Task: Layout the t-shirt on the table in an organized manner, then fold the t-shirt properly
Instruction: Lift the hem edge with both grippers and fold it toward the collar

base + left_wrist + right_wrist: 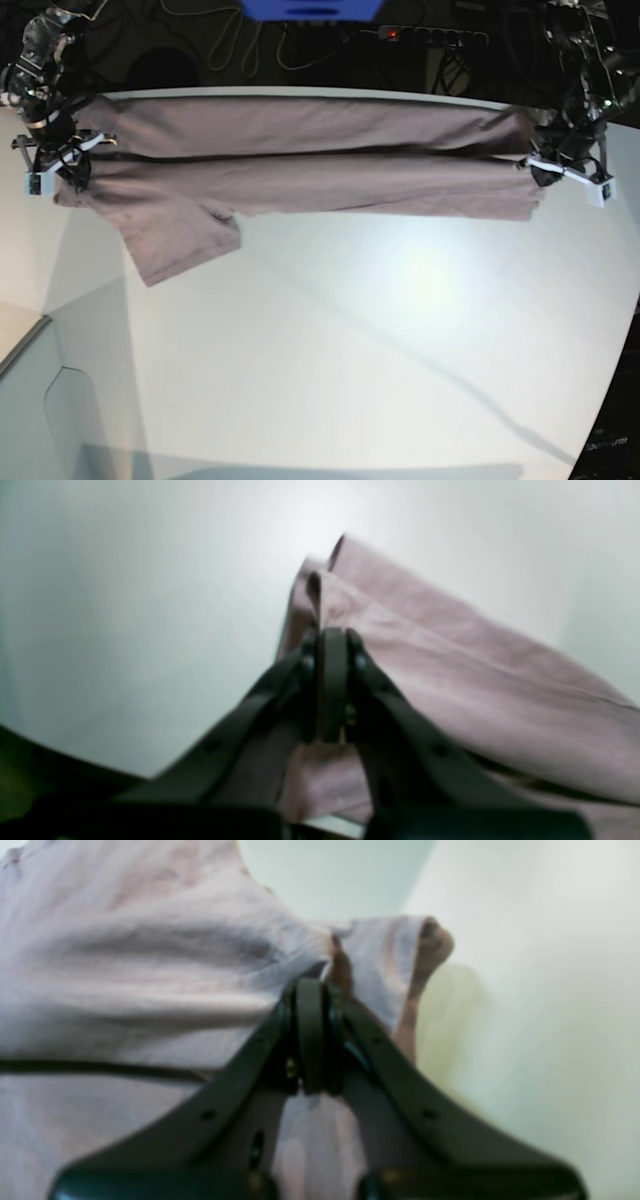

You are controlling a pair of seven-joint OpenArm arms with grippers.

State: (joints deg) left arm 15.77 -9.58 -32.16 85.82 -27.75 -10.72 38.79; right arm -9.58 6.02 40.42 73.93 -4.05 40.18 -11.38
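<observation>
Both end effectors [330,645] [312,990] clamp t-shirt [300,160]; only base shows sleeve [180,245] drooping.

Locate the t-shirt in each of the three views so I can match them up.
Left wrist: the t-shirt runs from centre to the right edge, pinched in the left gripper.
Right wrist: it fills the left half, pinched in the right gripper.
Base: stretched across the top, one sleeve hanging lower left.
Shared landmark: the white table.
</observation>
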